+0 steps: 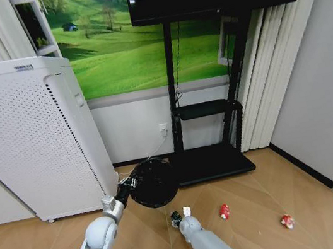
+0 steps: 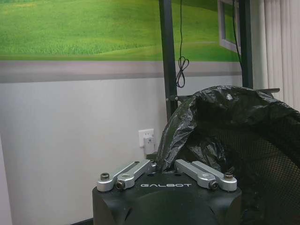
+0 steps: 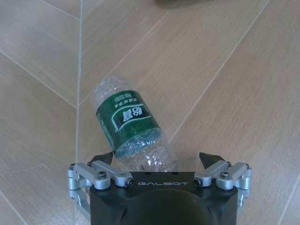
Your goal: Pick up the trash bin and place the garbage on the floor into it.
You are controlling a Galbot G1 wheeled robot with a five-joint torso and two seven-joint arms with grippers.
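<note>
Grey arms, black GALBOT-marked claw [image 3: 158, 161] housings, silver linkages.

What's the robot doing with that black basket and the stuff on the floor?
It's tidying up. The left pincer is shut on the rim of the trash bin, which has a black bag inside, and holds it up off the floor. The right pincer is open and down by the floor, around a clear bottle with a green label lying on its side. A red can and a red-and-white wrapper lie on the floor.
</note>
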